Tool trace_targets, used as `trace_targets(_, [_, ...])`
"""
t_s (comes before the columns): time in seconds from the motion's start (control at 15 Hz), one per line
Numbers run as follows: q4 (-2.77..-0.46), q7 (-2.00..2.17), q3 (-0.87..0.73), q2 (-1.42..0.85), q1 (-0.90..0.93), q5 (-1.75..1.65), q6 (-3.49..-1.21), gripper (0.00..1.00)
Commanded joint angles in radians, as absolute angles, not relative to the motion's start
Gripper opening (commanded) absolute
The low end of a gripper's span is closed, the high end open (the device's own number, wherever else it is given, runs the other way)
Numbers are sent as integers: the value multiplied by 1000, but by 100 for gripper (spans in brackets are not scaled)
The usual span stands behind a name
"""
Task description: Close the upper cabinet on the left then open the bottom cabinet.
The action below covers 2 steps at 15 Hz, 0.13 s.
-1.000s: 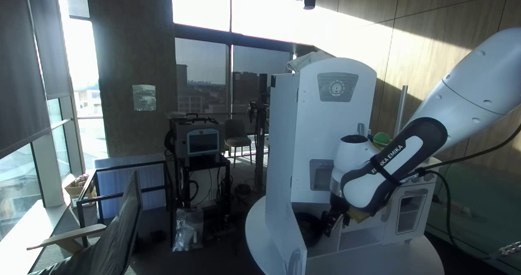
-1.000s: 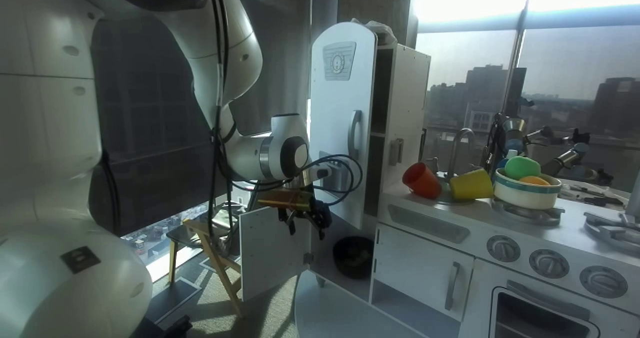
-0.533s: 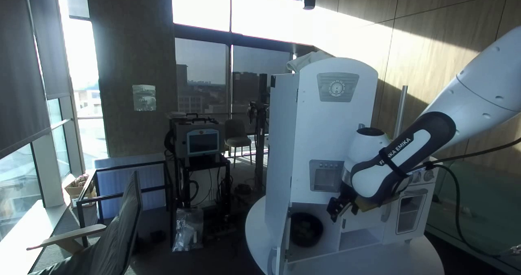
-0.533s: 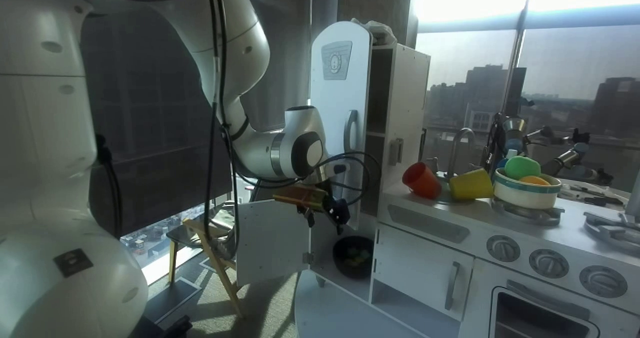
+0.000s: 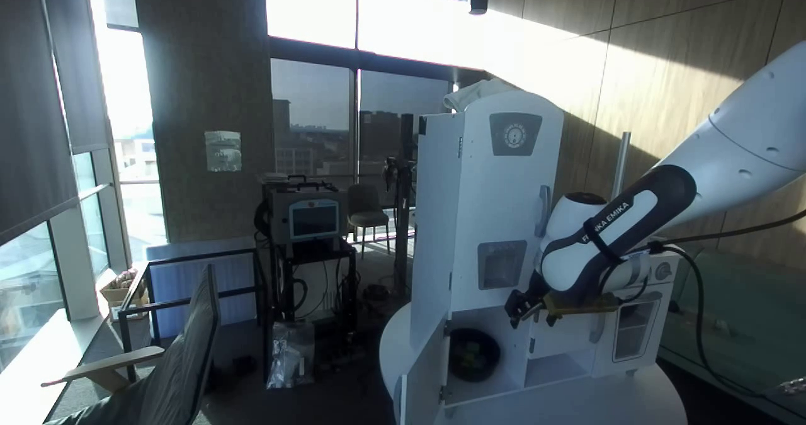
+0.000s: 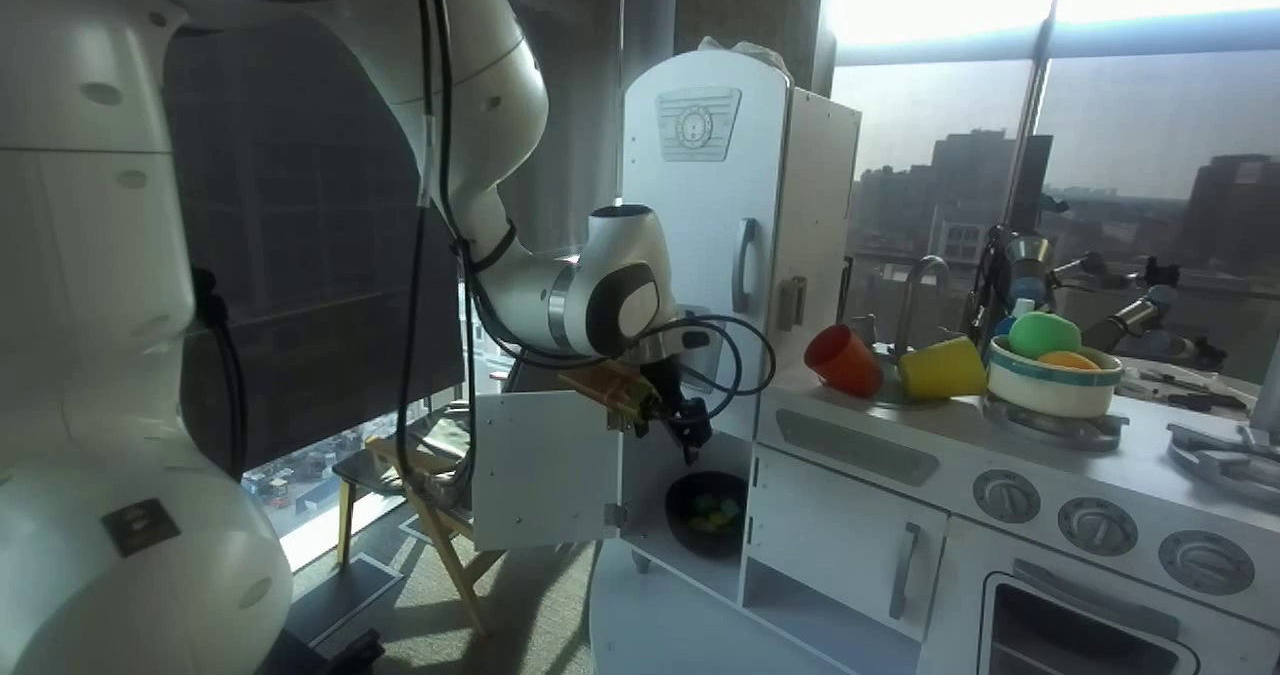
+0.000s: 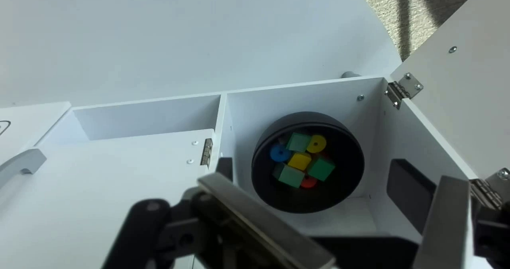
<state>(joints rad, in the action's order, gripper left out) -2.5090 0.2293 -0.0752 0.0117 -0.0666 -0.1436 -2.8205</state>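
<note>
- Two cabinets stack up in the tall white toy kitchen unit (image 5: 437, 223), and we see both of them in both exterior views.
- On top, the upper cabinet (image 5: 507, 201) is a tall white door, round-topped and grey-handled, with a small grey rectangular panel (image 5: 502, 266) near its lower edge; we see it lying against its frame or very nearly, and cannot tell whether it meets the frame fully.
- Below it, the bottom cabinet (image 6: 545, 470) has its short, plain white door swung wide out on metal hinges (image 7: 409, 85), and we look straight into the compartment.
- Inside sits a round black bowl (image 7: 310, 117), where we make out green blocks (image 7: 320, 168), a yellow block (image 7: 299, 161), a yellow disc (image 7: 316, 144), a blue disc (image 7: 280, 152) and a red piece (image 7: 308, 182).
- Our black two-fingered gripper (image 5: 532, 322) hangs in front of the bottom compartment, higher than the bowl and near the lower edge of the upper door.
- Looking through the wrist view, we find its black and metal fingers (image 7: 263, 217) standing wide apart, with nothing held between them.
- Beside the tall unit, on a white toy counter (image 6: 960, 425), we note a red plastic-looking cup (image 6: 845, 360) and a yellow plastic-looking cup (image 6: 942, 370), both tipped, near a teal-rimmed round white bowl (image 6: 1050, 400) holding a green round piece (image 6: 1045, 335) and an orange round piece (image 6: 1068, 360).
</note>
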Motion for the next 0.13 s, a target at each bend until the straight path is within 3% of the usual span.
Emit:
trace_targets(0.0, [-2494,284,-74,4,-72,-139,-2850,100])
trace_targets(0.07, [-2490,313,-75,3,-74,-150,-2843,100])
